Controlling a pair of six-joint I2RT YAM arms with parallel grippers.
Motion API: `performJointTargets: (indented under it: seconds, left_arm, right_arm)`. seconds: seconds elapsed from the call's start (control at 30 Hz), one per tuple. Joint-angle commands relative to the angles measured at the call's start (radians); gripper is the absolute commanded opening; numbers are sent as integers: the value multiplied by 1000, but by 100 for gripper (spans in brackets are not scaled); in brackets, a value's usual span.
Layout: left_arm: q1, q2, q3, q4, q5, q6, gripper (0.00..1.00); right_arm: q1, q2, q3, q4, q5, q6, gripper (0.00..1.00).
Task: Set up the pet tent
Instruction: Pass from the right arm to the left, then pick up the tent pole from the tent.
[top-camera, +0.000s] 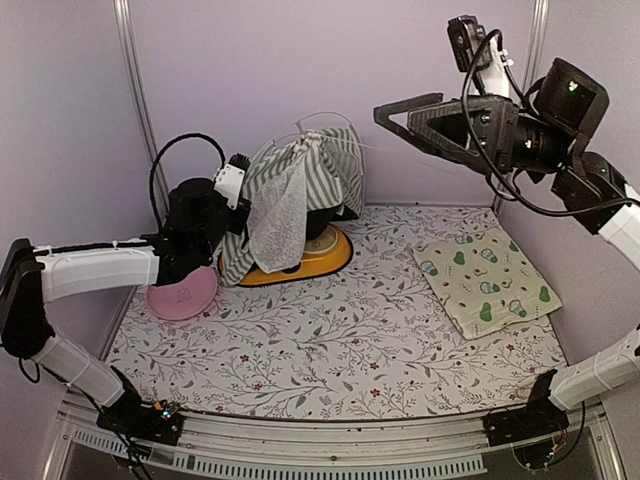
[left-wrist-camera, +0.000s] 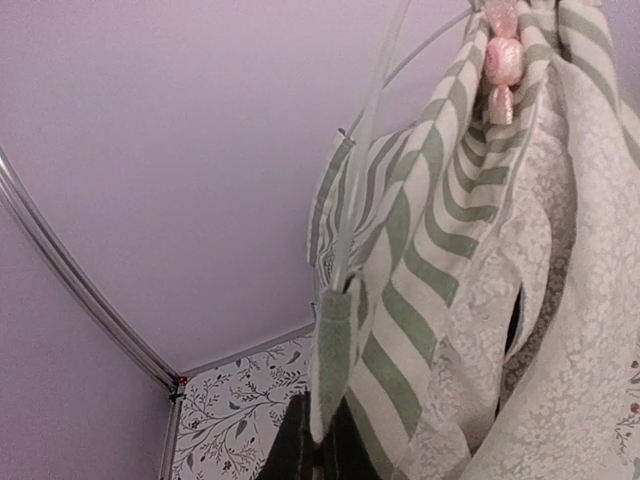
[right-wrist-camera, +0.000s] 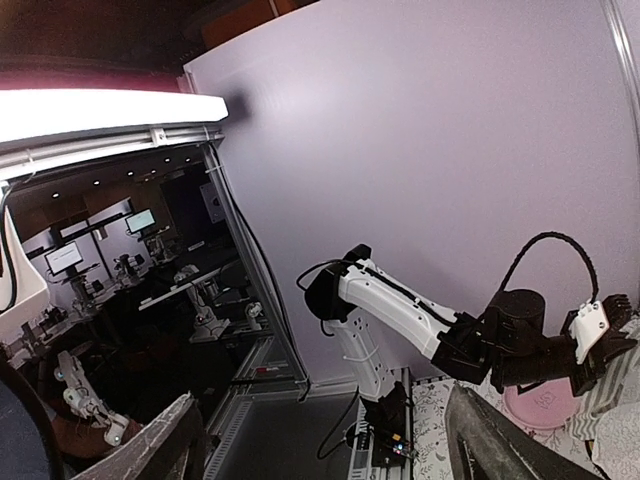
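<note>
Over orange bowl (top-camera: 330, 262): pet tent (top-camera: 300, 185) draped | left hand (left-wrist-camera: 322, 447) pinching its fabric | right hand (top-camera: 393, 120) wide

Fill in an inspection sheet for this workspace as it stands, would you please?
Surface: floral table cover, lying flat.
Job's things: pet tent at the back left, bunched up on its thin white poles and draped over the orange bowl; not set up.
Clutter: pink disc near the left edge, partly under the left arm; avocado-print mat flat on the right.
Grippers: left gripper shut on a green strip of the tent; right gripper open, empty, raised in the air.
Cables: black cable loop arching above the left wrist; black cable along the right arm.
Surroundings: lilac walls with metal posts; a dim room with monitors beyond, in the right wrist view.
</note>
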Motion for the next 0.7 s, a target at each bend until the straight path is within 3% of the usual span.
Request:
performJointTargets:
  seconds: [0.0,0.13,0.33,0.53,0.67]
  left_arm:
    - [66,-53,-21,96,137,16,0]
    - [100,-72,-47,124,206,71,0]
    - [125,-112,-102,193,276,151,0]
    - [134,-134,-135,206,302,189,0]
    - [134,-138,-151,224,303,208,0]
  right_arm:
    - [3,-82,6,-356,186,-206,86]
    - [1,-154,42,-501,321,-303,89]
    - [0,-179,119,-731,434,-302,90]
    - [-4,-193,13,-859,379,-217,87]
    - [-10,-190,-84,-919,241,-167,82]
